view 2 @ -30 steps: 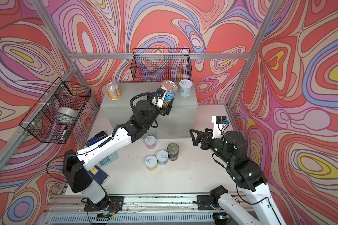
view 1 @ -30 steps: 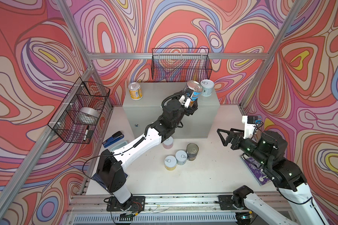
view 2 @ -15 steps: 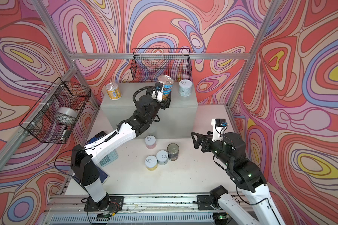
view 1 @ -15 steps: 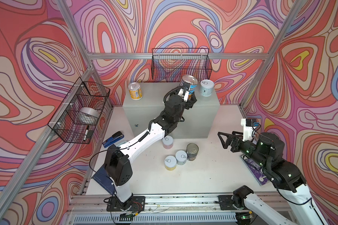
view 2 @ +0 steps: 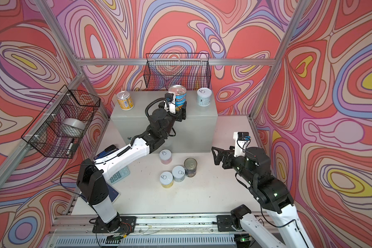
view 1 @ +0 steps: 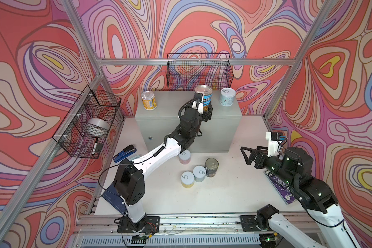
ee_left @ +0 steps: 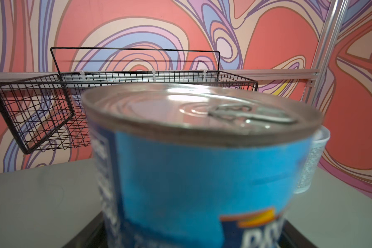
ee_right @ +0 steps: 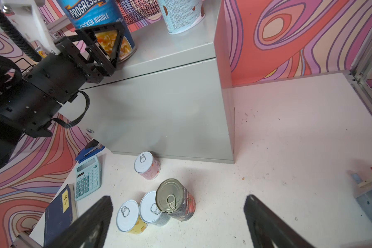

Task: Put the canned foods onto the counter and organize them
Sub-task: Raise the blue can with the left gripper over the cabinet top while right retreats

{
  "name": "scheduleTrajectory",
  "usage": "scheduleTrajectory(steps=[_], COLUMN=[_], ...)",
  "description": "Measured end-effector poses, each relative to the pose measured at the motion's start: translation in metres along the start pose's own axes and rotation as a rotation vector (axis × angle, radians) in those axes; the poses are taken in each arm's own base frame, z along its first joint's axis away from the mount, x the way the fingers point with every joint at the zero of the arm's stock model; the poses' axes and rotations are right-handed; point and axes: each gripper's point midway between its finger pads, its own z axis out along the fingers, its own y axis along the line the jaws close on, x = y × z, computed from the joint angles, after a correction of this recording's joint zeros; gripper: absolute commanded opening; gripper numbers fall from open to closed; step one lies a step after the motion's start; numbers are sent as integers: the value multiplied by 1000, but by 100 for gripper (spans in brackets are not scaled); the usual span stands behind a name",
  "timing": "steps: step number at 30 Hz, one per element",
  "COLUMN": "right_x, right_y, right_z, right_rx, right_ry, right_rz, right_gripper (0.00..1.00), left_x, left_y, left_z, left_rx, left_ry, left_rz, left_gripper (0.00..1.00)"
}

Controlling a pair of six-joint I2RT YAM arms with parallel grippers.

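Left pincer (view 1: 205, 109) is clenched low on the tall blue Progresso chicken noodle tin (view 1: 205, 99). The tin is held upright over the front of the grey metal bench (view 1: 168, 110), between the orange-yellow tin (view 1: 149, 100) and the pale blue tin (view 1: 227, 97), nearer the latter. Whether its base is seated cannot be told; in the right wrist view it is at or just above the top.

Step judged: set-down of the third tin. The tin should be lowered straight until the whole rim bears flat, and only then released. Jaws are to be opened just enough, then drawn back level toward the front edge, so nothing is dragged or tipped. A gap beside the pale blue tin is to be kept, and the black wire basket (view 1: 199, 70) behind must be cleared by the lid.

Right pincer (view 1: 250, 152) is spread wide and empty over the white bench (view 1: 223, 193). Four tins wait there: pink tin (view 1: 184, 156), dark navy tin (view 1: 211, 167), second pale blue tin (view 1: 199, 173), yellow tin (view 1: 187, 179).
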Motion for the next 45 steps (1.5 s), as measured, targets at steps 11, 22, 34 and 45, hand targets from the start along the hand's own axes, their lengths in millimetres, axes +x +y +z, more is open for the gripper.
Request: scheduleTrajectory(steps=[11,22,34,45], right_x=[1,2,8,9], right_y=[-2,-2,-4,-3], right_z=[0,-1,8,7], right_rx=[8,7,16,10], right_ry=[-2,-4,25,27], right_rz=[1,5,24,30], right_gripper=[98,98,98,99], left_x=[2,4,-1,-15], left_y=[3,1,-2,17], left_z=[-9,-16,-41,-57], left_rx=[12,39,31,-69], left_ry=[-28,-2,3,-15], left_rz=[-30,-4,80,98], left_gripper=[100,100,100,100])
